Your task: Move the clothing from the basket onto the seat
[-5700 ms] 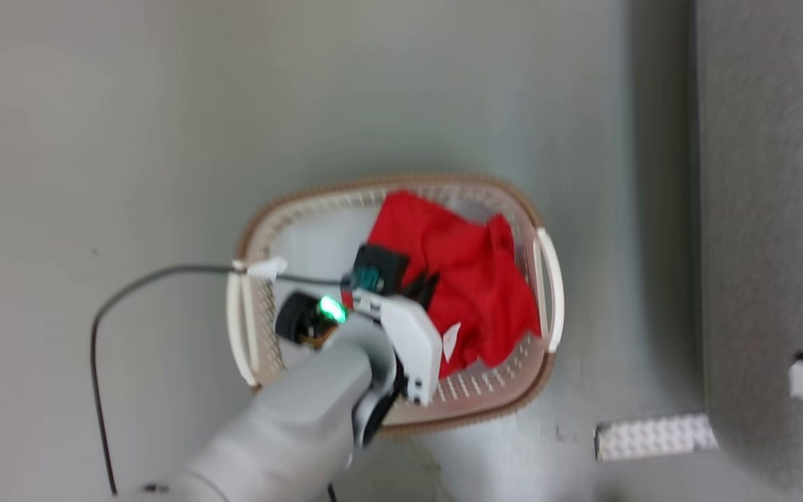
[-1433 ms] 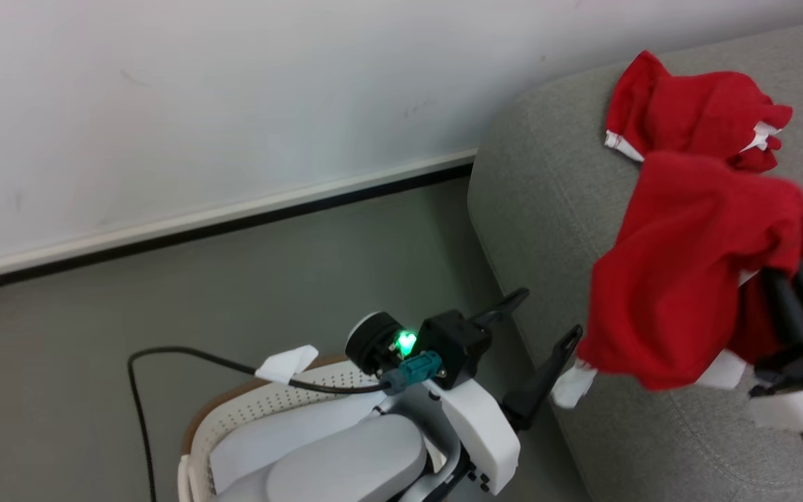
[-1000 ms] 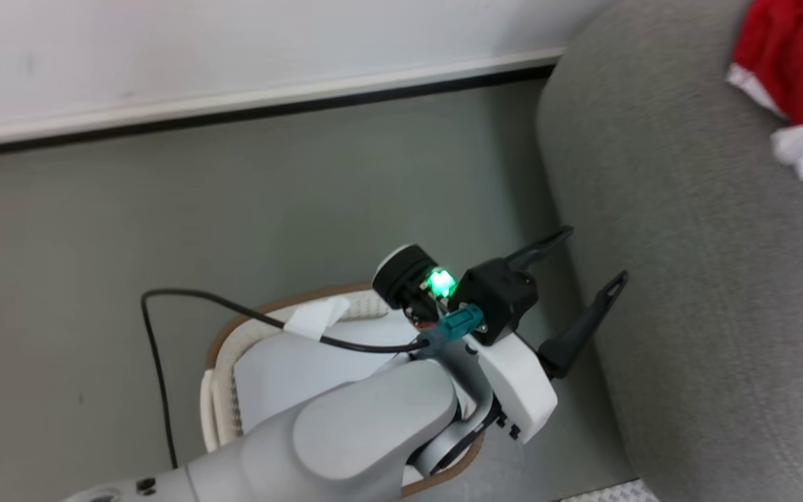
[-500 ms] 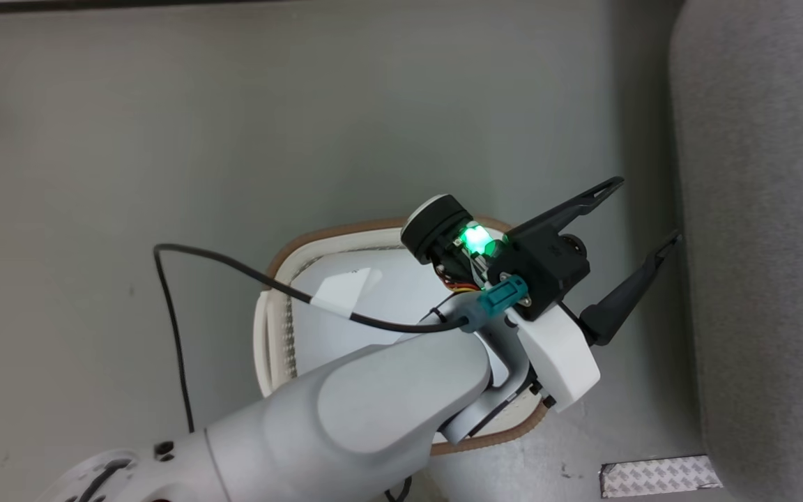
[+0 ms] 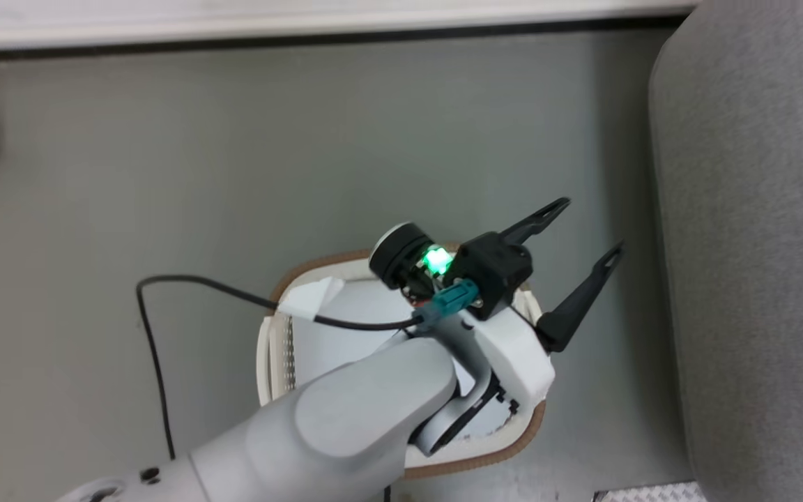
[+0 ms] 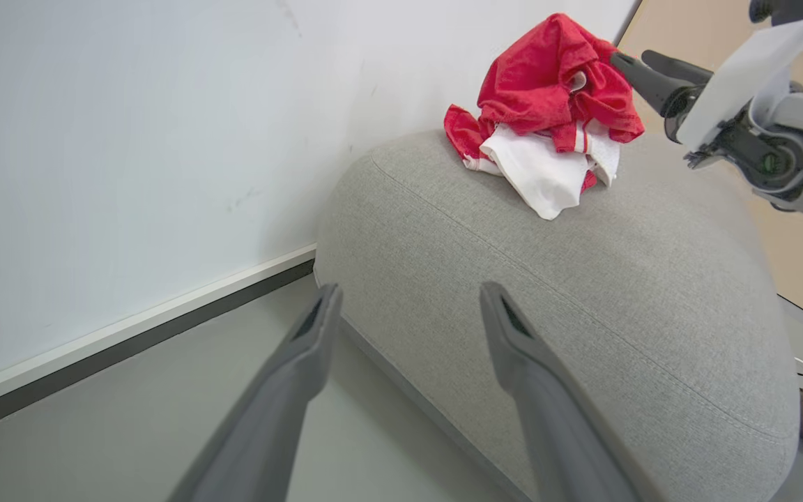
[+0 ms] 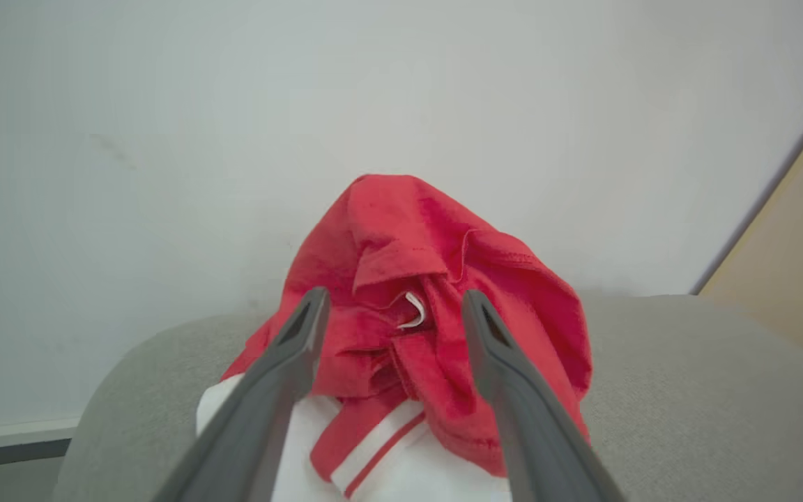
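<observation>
White wall (image 7: 164, 104) backed the work. Your R gripper (image 7: 394, 300) stood wide, holding nothing, jaws either side of the clothing (image 7: 443, 244); contact w/ cloth could not be told. Clothing, red plus white, lay heaped on the seat (image 6: 583, 293). L gripper (image 6: 410, 289) was wide too, empty, near the basket (image 5: 311, 267), which looked bare where your arm didn't hide it. Step judged: release on seat. Next: draw R straight back w/o snagging, then check the basket.

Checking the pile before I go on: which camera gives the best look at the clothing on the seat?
Left wrist view: the whole clothing pile, red over white, sits on the seat. Right wrist view is close up, the right tool in front of it and its base cropped. Head view faces the basket.
</observation>
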You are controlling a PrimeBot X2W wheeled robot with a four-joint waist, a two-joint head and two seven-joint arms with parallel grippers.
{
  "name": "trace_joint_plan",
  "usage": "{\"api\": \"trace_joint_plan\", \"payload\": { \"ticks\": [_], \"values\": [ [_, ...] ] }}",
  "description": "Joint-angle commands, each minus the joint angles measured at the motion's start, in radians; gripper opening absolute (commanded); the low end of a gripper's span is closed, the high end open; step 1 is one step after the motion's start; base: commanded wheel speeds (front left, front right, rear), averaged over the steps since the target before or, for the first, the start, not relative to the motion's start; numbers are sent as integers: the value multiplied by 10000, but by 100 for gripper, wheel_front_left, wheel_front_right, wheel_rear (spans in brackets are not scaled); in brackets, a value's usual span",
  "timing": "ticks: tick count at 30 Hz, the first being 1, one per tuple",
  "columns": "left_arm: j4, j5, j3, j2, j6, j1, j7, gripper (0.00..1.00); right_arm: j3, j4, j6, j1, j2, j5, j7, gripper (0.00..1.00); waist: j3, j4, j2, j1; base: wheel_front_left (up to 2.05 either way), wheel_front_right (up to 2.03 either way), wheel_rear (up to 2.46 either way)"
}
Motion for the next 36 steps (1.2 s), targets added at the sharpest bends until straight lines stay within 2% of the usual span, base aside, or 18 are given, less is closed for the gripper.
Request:
{"api": "trace_joint_plan", "payload": {
  "ticks": [1,8,16,23,30,36],
  "values": [
    [23,-89,60,109,-6,201,-91,100,131,-308,-28,439,19,28,3,100,-521,-157,0,-1,0,0,0],
    [141,-470,553,498,76,1400,-220,100,818,-2508,-28,2934,665,213,3,100,-2030,-161,0,-1,0,0,0],
    [-134,-506,1960,1025,144,3624,-240,100,1395,-4071,-28,5550,1472,-1,4,100,-4069,513,0,-1,0,0,0],
    [-516,-98,3355,1488,-34,5726,-243,100,2166,-4826,-26,7171,2149,-366,6,100,-5331,1182,0,-1,0,0,0],
    [-643,717,4783,1655,42,7363,-241,100,2611,-5304,-27,8249,2712,-663,6,100,-5805,1684,0,-1,0,0,0],
    [-660,1631,5951,1610,-143,8296,-242,100,2978,-5297,-28,8845,3009,-888,4,100,-6055,1912,0,-1,0,0,0]
  ]
}}
